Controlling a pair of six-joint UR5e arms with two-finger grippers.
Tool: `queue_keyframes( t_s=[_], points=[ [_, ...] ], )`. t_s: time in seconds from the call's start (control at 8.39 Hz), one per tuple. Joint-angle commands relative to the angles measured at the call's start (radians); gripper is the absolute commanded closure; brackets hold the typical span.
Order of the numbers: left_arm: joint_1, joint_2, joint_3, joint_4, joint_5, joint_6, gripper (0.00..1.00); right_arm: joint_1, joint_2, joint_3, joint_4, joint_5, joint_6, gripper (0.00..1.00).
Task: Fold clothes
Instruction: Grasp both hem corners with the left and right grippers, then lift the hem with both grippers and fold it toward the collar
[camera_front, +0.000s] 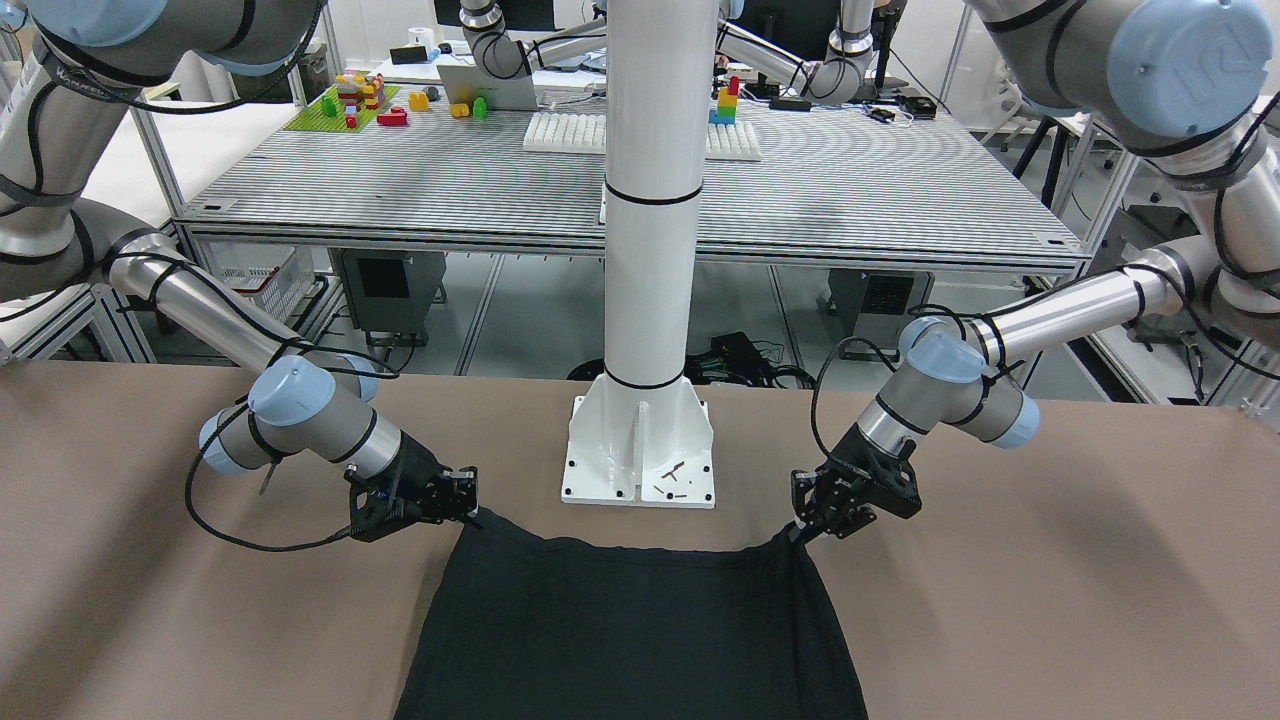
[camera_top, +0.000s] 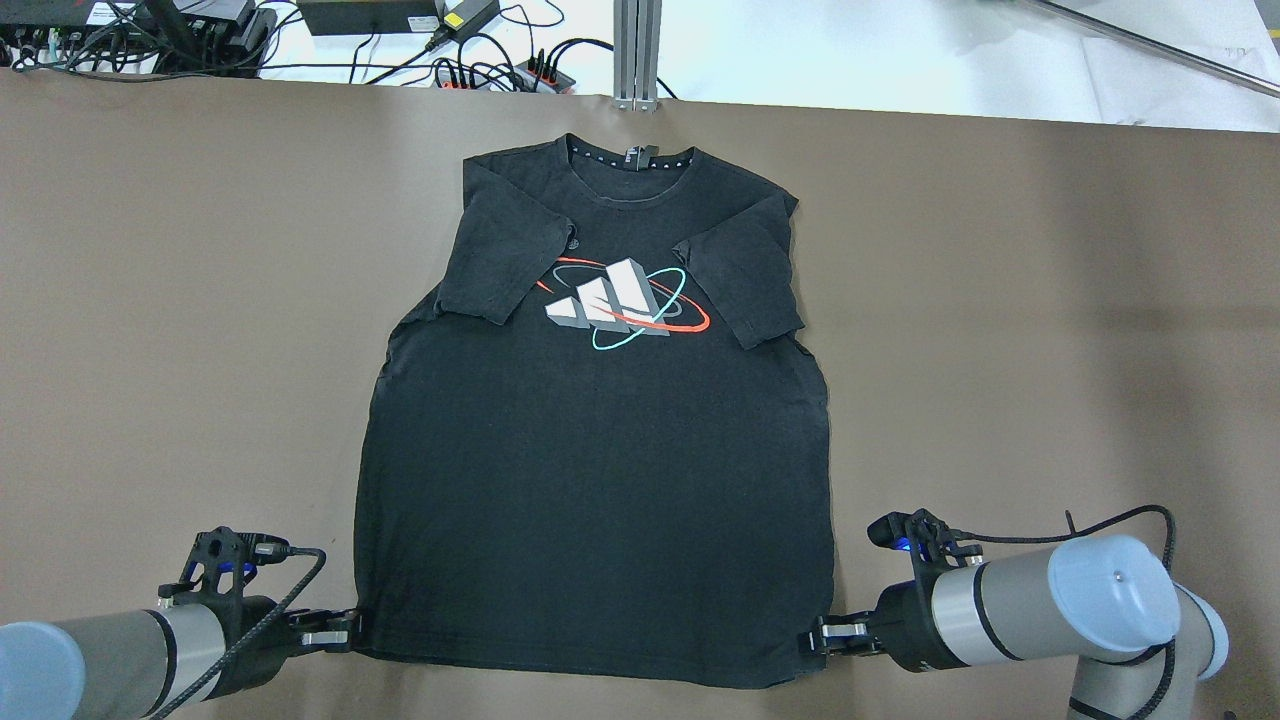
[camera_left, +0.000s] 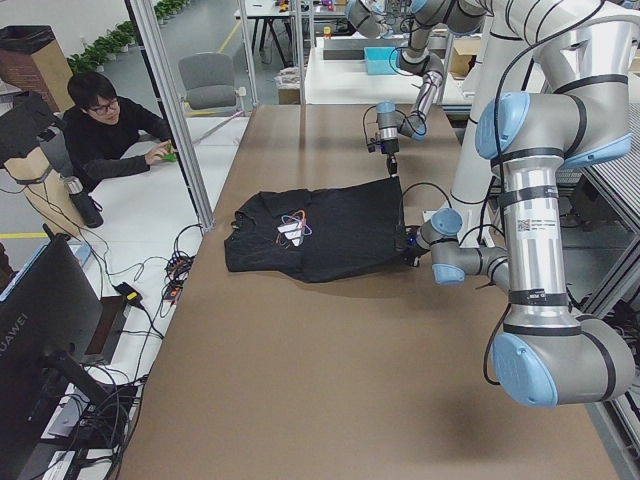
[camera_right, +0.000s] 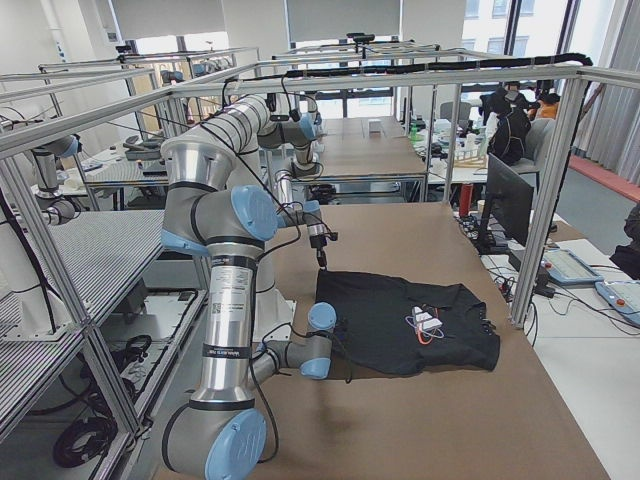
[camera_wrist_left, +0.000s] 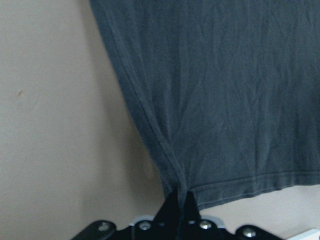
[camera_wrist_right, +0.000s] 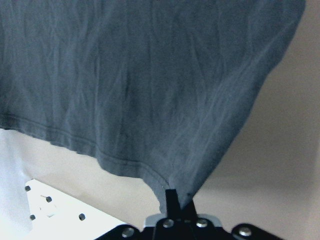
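Lower left in the overhead view, the left pincer (camera_top: 345, 632) is closed on a bottom corner of the black shirt (camera_top: 600, 480), which lies flat on the bench (camera_top: 150, 300). Lower right, the right pincer (camera_top: 815, 636) pinches the other corner. The grasp seems done; the next move is probably to lift both corners evenly.

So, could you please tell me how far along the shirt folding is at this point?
Done: the T-shirt lies flat, print up, with both sleeves folded in over the chest. In hand: the left claw and right claw are each shut on a corner of the bottom hem, raised slightly off the table. Remaining: the hem has not yet been carried up to the collar, so the body is unfolded.
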Motion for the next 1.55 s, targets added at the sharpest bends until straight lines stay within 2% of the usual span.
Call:
queue_keyframes(
  t_s=[0.0, 0.12, 0.36, 0.6, 0.72, 0.83, 0.95, 1.07, 1.19, 1.31, 1.43],
  points=[
    [-0.202, -0.008, -0.064, -0.021, -0.311, 0.016, 1.00, 0.052, -0.109, 0.119, 0.083, 0.111, 0.020, 1.00],
    [-0.217, -0.011, -0.062, -0.108, -0.396, 0.014, 1.00, 0.060, -0.123, 0.106, 0.219, 0.157, 0.034, 1.00],
    [-0.220, 0.033, -0.067, -0.373, -0.504, 0.000, 1.00, 0.089, -0.123, 0.108, 0.434, 0.256, 0.257, 1.00],
    [-0.198, 0.070, -0.068, -0.525, -0.573, -0.001, 1.00, 0.109, -0.150, 0.080, 0.740, 0.349, 0.428, 1.00],
    [-0.195, 0.070, -0.068, -0.556, -0.599, -0.003, 1.00, 0.107, -0.131, 0.055, 0.822, 0.345, 0.481, 1.00],
    [-0.194, 0.064, -0.046, -0.555, -0.590, -0.004, 1.00, 0.107, -0.115, 0.043, 0.823, 0.340, 0.499, 1.00],
    [-0.195, 0.046, 0.012, -0.553, -0.560, 0.000, 1.00, 0.133, -0.112, -0.018, 0.822, 0.319, 0.481, 1.00],
    [-0.203, -0.007, 0.075, -0.552, -0.475, -0.001, 1.00, 0.141, -0.050, -0.137, 0.835, 0.267, 0.453, 1.00],
    [-0.241, -0.041, 0.112, -0.538, -0.465, -0.003, 1.00, 0.143, 0.005, -0.190, 0.832, 0.236, 0.433, 1.00],
    [-0.291, -0.090, 0.157, -0.512, -0.477, -0.003, 1.00, 0.150, 0.013, -0.206, 0.822, 0.216, 0.431, 1.00],
    [-0.325, -0.107, 0.160, -0.479, -0.478, -0.004, 1.00, 0.185, 0.018, -0.206, 0.819, 0.216, 0.431, 1.00]
  ],
)
